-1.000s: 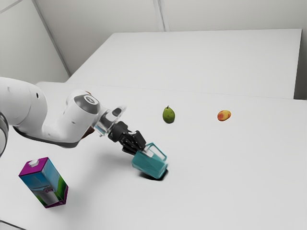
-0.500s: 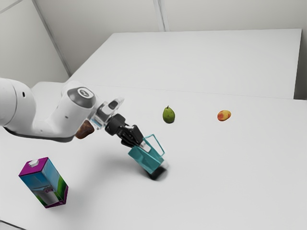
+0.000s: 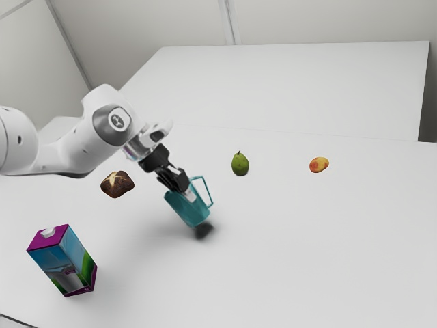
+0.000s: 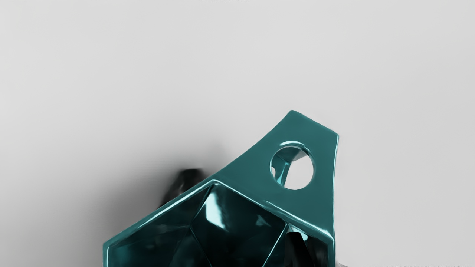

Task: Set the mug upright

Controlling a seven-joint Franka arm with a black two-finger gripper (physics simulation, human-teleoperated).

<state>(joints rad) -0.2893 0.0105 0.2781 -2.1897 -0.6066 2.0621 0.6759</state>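
My gripper [image 3: 187, 192] is shut on the teal mug [image 3: 189, 210] near its rim, in the exterior view. Lifted off the table, the mug leans with its open end toward my hand and its base lower, toward the exterior view's right. Its looped handle faces that side too. In the wrist view I look into the faceted opening of the mug [image 4: 252, 178], with the handle sticking out from it. One dark finger of the gripper [image 4: 297, 248] reaches inside the wall there; the other finger shows outside, partly behind the rim.
A carton [image 3: 63, 261] stands on the table [image 3: 307, 253] at the exterior view's lower left. A brown lump [image 3: 117, 184] lies near the arm. Beyond the mug are a green pear [image 3: 240, 164] and a yellow-red fruit [image 3: 319, 165].
My hand has risen and moved toward the exterior view's left with the mug. The mug has left the table and stands steeper than before. The brown lump has come out from behind the arm.
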